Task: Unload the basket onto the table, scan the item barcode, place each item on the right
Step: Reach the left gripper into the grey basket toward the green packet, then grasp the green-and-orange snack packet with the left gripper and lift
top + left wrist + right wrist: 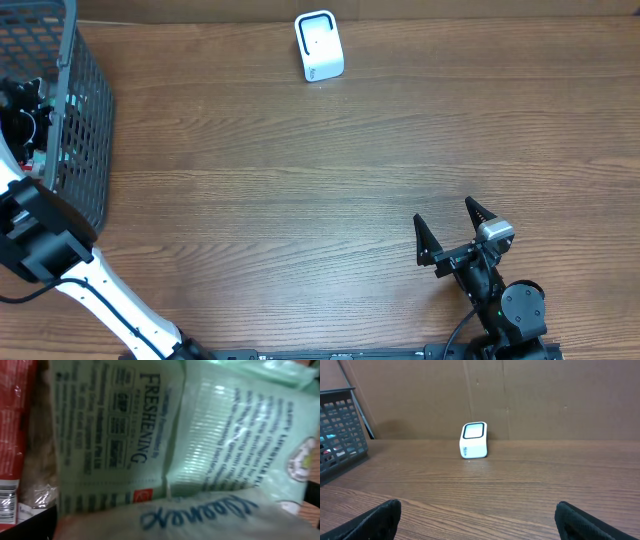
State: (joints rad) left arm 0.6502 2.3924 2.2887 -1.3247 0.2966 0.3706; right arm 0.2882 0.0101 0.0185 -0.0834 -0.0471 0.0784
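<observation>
Your left gripper (22, 110) is down inside the black mesh basket (85, 120) at the table's left edge, jaws spread wide, grip on anything not visible. In the basket are pale green wipes packs (120, 425), a Kleenex pack (200, 510) and a red packet (15, 420) with a barcode. The white scanner (319, 46) stands at the far edge of the wood table (300, 200). Your right gripper (442, 208) is spread apart and empty. There's a brown cardboard wall (545, 395) behind.
</observation>
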